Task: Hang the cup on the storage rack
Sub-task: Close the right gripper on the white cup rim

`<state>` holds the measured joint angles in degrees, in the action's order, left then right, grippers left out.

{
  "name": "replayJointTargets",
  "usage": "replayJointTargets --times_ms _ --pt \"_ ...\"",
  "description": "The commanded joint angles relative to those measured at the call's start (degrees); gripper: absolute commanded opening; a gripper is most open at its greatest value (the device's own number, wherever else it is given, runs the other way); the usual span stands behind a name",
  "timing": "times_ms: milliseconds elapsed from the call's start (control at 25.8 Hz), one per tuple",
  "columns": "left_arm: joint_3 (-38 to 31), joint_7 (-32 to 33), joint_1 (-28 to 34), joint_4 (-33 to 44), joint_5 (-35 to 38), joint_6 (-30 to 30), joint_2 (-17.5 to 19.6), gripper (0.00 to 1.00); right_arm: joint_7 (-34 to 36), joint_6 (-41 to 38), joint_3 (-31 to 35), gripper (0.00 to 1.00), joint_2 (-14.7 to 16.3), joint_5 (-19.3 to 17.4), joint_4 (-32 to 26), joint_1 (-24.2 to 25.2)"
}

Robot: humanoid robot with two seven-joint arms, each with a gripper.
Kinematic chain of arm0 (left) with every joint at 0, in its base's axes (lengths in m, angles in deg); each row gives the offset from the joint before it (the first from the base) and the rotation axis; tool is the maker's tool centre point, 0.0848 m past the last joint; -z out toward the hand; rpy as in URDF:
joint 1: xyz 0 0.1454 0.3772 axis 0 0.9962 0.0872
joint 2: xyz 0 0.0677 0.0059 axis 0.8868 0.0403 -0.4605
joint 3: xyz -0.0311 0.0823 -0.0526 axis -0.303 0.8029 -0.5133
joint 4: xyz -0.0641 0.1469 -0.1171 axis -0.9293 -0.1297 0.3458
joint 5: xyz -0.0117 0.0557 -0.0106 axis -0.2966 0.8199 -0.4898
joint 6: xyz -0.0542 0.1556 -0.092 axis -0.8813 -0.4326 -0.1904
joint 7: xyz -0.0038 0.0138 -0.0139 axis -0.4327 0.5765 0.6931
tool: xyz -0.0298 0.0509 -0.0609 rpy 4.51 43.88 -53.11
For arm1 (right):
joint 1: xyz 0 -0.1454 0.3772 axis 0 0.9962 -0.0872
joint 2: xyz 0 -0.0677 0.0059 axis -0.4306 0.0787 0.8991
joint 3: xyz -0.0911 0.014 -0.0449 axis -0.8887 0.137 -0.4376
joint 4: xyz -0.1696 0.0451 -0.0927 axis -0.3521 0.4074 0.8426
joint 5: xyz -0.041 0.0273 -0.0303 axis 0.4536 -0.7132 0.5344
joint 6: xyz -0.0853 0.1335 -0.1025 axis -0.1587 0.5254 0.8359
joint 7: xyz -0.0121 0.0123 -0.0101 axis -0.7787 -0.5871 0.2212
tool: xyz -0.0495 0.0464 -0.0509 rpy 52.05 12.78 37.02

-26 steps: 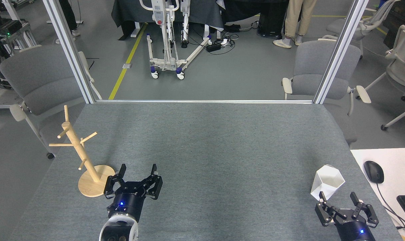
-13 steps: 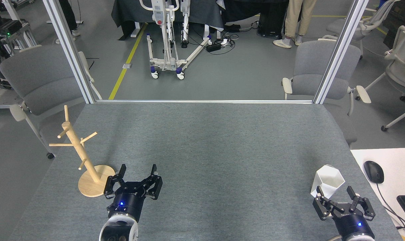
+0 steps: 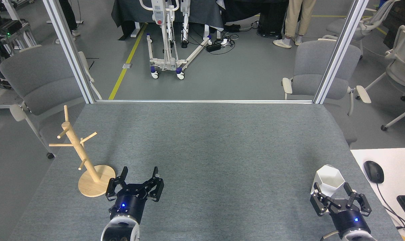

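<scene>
The right pincer (image 3: pixel 332 194) is spread wide and holds nothing. Its two fingers stand on either side of the lower part of the cup (image 3: pixel 328 180), one by the cup's near left face and the other by its near right face. Whether either finger touches the cup cannot be told from this view; the jaws have clearly not closed on it. The cup sits on the counter (image 3: pixel 209 150) close to the near right corner, just inside the right edge, standing upright with its hexagonal mouth facing up.

The left pincer (image 3: pixel 139 177) is also open and empty. It hovers low near the near edge, left of the middle, just beside the round base of the storage rack (image 3: pixel 80 154). The rack stands near the left edge of the counter, and all its pegs are bare.

By my reading the task is at its very start: the approach to the cup looks nearly complete, but the grasp itself is not yet made. Everything that matters is left to do. The cup must be gripped and lifted, then carried across almost the whole width of the counter, since cup and rack are well apart. It may also need passing to the left arm before it is set over a peg.
</scene>
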<state>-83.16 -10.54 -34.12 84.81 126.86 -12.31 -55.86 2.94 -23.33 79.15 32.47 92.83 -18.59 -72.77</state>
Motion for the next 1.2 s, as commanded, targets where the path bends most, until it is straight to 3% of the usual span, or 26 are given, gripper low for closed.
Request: replayJointTargets --times_ms 0,1162 --pt "0.00 -0.08 0.09 -0.40 0.00 0.05 0.14 1.00 0.13 -0.01 -0.18 1.00 -0.01 0.43 0.94 -1.13" --pt "-0.09 -0.08 -0.09 -2.60 0.00 0.05 0.14 0.99 0.13 0.26 -0.09 1.00 0.43 0.96 3.57 -1.66"
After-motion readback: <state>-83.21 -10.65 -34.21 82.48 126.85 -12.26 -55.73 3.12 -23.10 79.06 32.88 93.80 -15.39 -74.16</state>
